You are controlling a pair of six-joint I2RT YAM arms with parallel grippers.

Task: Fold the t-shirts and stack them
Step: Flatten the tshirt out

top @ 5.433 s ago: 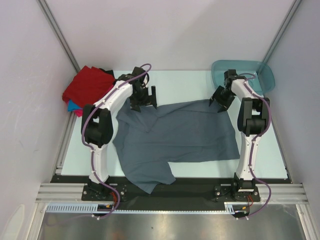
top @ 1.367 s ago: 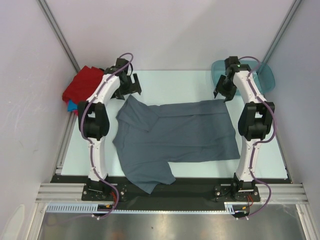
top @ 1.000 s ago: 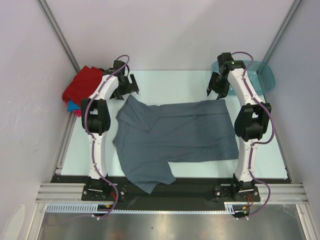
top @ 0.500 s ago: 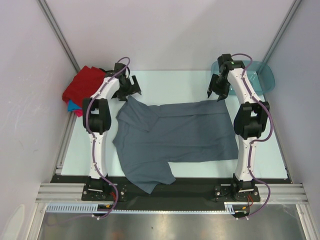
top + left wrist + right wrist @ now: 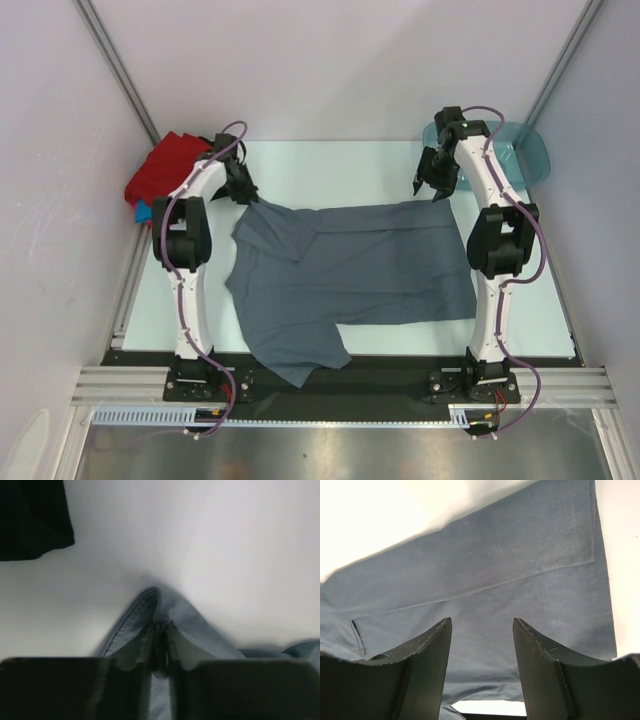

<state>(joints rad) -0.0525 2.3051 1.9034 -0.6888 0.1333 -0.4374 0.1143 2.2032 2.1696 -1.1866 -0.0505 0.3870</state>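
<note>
A slate grey-blue t-shirt (image 5: 350,265) lies spread flat across the table, one sleeve hanging toward the near edge. At its far left corner my left gripper (image 5: 245,193) is shut on a pinched ridge of the cloth (image 5: 185,617), the fabric squeezed between the jaws (image 5: 160,630). My right gripper (image 5: 430,190) hovers over the shirt's far right corner, open, with only flat cloth (image 5: 495,565) showing between its fingers (image 5: 482,625). A pile of other t-shirts sits at the far left, red (image 5: 160,170) on top and bright blue (image 5: 143,210) under it.
A teal plastic tub (image 5: 525,150) stands at the far right corner behind the right arm. A black cloth edge (image 5: 30,515) shows at the upper left of the left wrist view. White walls close in the table on three sides.
My left gripper has come down onto the shirt's far left corner and gone from open to shut on the cloth. The right gripper has risen and the shirt has barely moved.
</note>
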